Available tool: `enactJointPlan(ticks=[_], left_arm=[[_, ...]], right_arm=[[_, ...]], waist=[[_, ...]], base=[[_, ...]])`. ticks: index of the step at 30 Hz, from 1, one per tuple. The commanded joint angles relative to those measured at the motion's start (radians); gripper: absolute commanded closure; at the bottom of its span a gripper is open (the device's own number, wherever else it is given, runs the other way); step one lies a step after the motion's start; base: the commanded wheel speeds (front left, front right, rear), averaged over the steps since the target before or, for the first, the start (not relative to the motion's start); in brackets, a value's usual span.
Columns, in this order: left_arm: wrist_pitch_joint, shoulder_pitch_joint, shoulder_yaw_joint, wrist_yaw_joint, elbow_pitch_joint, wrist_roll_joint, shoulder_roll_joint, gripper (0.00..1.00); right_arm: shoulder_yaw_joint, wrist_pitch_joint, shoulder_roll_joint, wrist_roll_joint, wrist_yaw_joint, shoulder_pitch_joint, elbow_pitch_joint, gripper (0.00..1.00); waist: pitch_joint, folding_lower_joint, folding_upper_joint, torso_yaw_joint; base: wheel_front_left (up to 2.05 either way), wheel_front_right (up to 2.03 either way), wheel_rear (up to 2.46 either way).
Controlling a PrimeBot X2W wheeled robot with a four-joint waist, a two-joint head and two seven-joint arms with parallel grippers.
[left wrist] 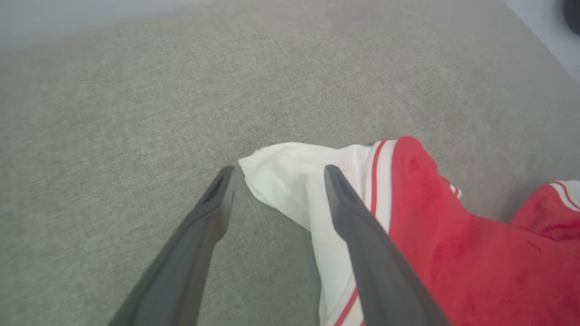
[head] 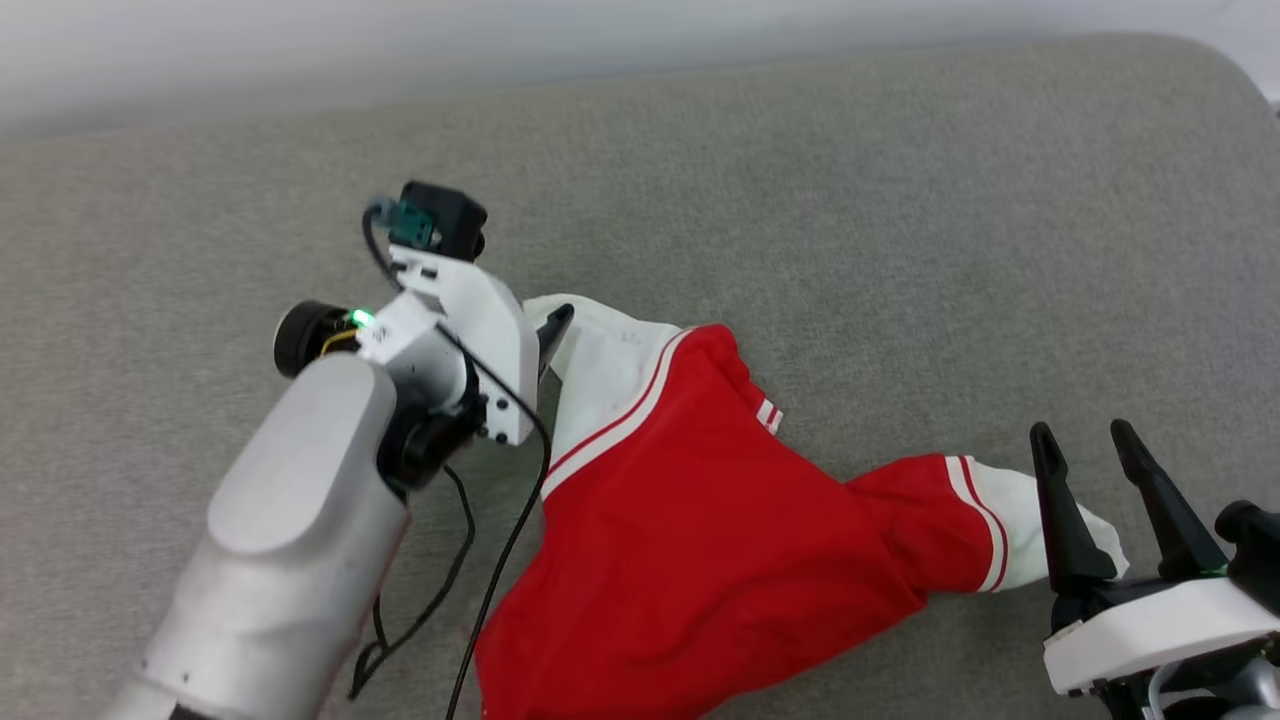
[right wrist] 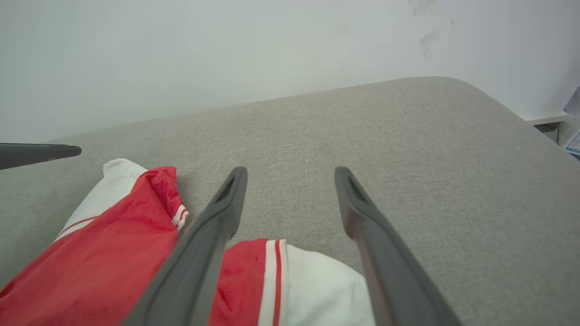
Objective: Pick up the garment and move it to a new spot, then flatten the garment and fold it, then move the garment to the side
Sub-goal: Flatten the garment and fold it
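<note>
The garment (head: 690, 520), a red jersey T-shirt with white sleeves and red-and-white trim, lies rumpled on the grey cushion; its lettering is hidden. My left gripper (left wrist: 276, 170) is open just above the tip of one white sleeve (left wrist: 290, 176), with nothing held. In the head view one dark finger (head: 555, 330) of it shows at that sleeve. My right gripper (head: 1085, 445) is open beside the other white sleeve (head: 1030, 520), its fingers apart and empty. The right wrist view has this sleeve (right wrist: 317, 290) lying below the open right gripper (right wrist: 290, 172).
The grey fabric cushion (head: 900, 250) spreads wide behind and around the shirt, ending at a pale wall (right wrist: 226, 54) at the back. Its rounded corner (right wrist: 498, 104) drops off at the far right. Black cables (head: 480, 560) hang from my left arm.
</note>
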Motion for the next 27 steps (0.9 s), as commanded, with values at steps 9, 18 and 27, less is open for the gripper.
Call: enactJointPlan(ticks=[9, 18, 27], left_arm=[[0.128, -0.167, -0.055, -0.055, 0.269, -0.039, -0.007, 0.0], [0.232, -0.174, -0.136, -0.064, 0.467, -0.072, -0.021, 0.95], [-0.025, -0.212, -0.133, -0.06, 0.428, -0.059, 0.013, 1.0]], right_arm=[[0.032, -0.027, 0.001, 0.021, -0.001, -0.053, 0.047, 0.0], [0.037, -0.052, 0.001, 0.045, -0.001, -0.064, 0.091, 0.0], [0.001, -0.051, 0.002, 0.044, -0.001, -0.049, 0.112, 0.0]], waist=[[0.069, -0.0001, 0.0, -0.066], [0.08, -0.0001, 0.0, -0.094], [0.041, -0.0001, 0.0, -0.044]], base=[[0.0, 0.0, 0.0], [0.0, 0.0, 0.0], [0.0, 0.0, 0.0]])
